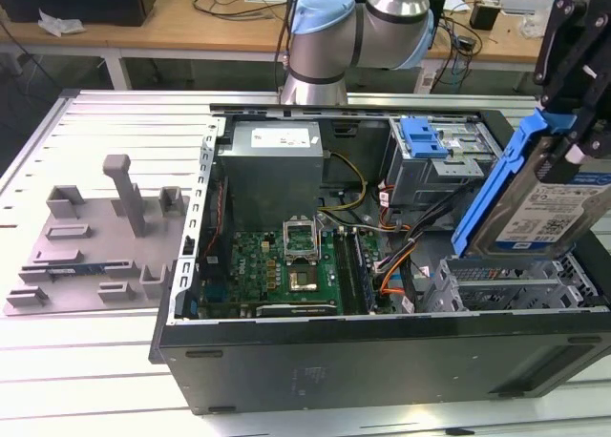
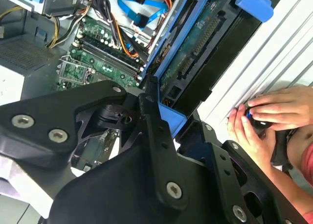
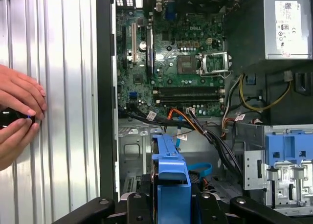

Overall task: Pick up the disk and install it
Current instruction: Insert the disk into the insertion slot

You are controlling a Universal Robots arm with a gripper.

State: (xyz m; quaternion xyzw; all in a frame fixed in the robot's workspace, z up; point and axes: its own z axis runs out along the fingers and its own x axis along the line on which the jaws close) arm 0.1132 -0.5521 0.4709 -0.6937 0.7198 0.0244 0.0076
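One gripper (image 1: 570,132) grips one disk (image 1: 539,208) over one case (image 1: 382,365).

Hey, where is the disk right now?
On the exterior view's right, the disk hangs tilted in the gripper, just above the grey drive cage at that end of the open case.

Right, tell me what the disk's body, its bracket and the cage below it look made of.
Disk body: bare metal, likely aluminium, dull silver sheen around a paper label. Bracket: plastic by its bright blue, moulded, slightly glossy look. Cage: thin sheet metal, probably steel, pale grey with punched slots.
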